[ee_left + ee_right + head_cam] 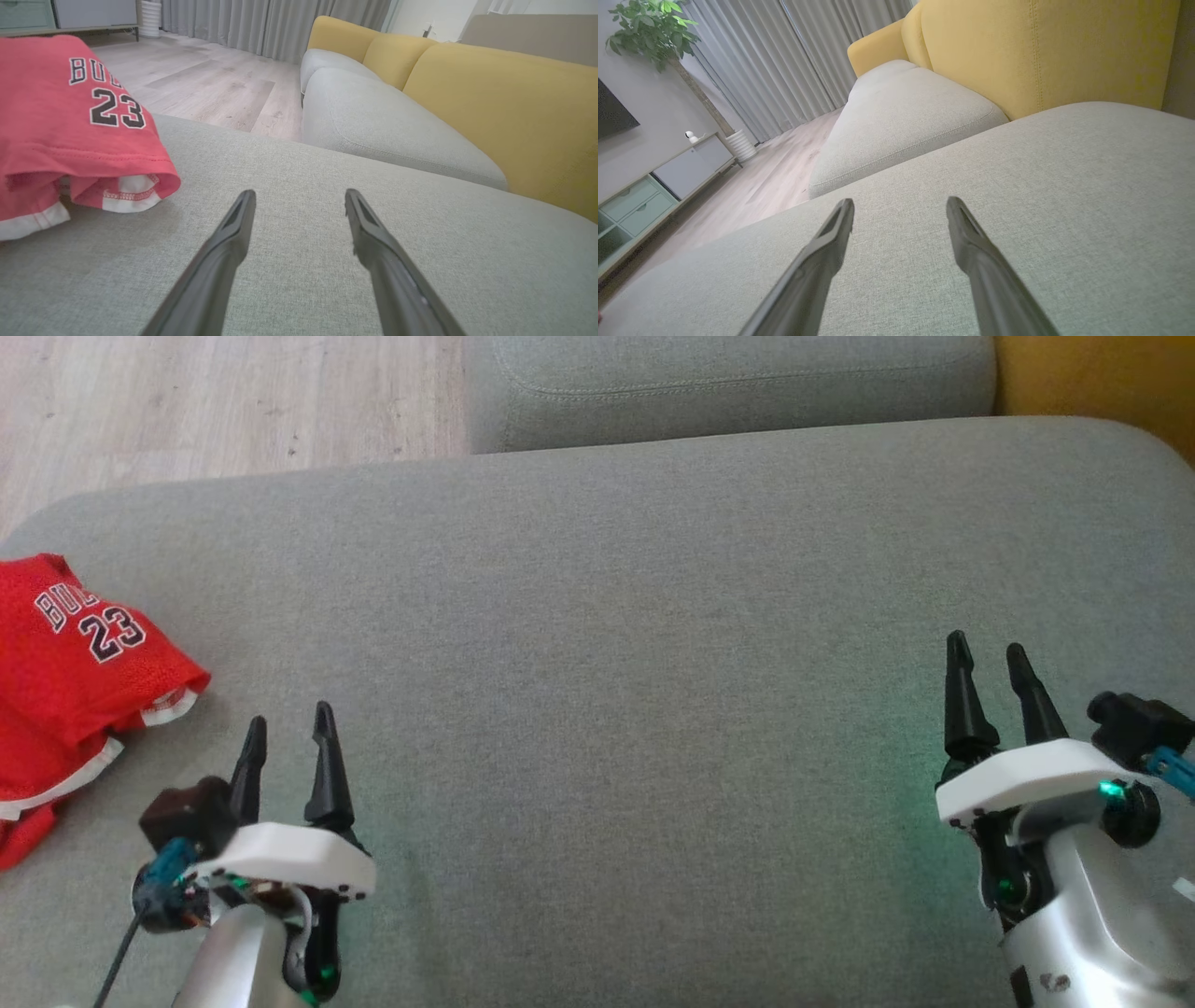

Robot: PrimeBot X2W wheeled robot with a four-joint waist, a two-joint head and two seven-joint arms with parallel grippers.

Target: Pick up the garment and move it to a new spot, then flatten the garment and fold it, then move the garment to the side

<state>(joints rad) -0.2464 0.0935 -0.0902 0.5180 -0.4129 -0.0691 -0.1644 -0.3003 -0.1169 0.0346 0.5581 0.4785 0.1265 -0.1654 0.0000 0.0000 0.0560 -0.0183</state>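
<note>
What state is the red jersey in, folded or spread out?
Folded over: the jersey lies in layers on the grey cushion, white-trimmed hems peeking from under the top layer.

Seat: wide grey sofa cushion (653, 616), a second one beyond it
Behind: mustard-yellow backrest (1041, 46)
Floor: pale wood planks (210, 79)
Far side: floor-length grey curtains (784, 60)
Corner: potted tree (649, 28), low cabinet (686, 168)

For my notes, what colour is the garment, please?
The garment is red, white-trimmed; left wrist view.
</note>
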